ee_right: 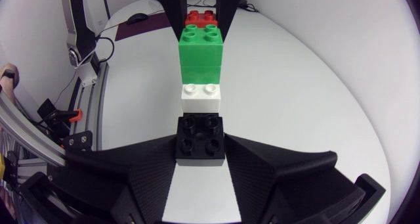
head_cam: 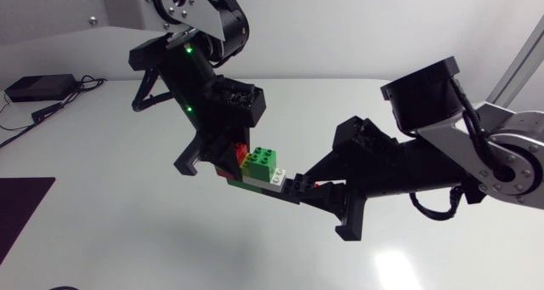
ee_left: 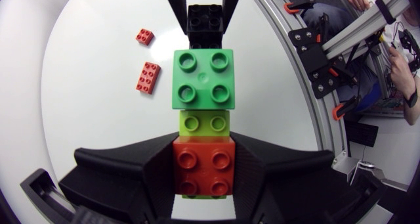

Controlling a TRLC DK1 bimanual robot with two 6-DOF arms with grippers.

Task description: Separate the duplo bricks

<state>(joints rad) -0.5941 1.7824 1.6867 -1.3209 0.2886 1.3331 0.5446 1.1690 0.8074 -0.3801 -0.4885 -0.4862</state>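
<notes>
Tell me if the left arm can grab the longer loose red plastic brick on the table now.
Probably not yet: the left tool is shut on the red end brick of the stack, whose black end brick the right tool holds. Nothing covers the longer loose red plastic brick itself.

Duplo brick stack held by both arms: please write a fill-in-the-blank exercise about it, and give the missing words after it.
1. The end brick between the left jaws is ___.
2. The opposite end brick, between the right jaws, is ___.
3. The neighbour brick touching that one is ___.
4. On the table lie ___ loose red bricks.

Missing words: red; black; white; two.
</notes>
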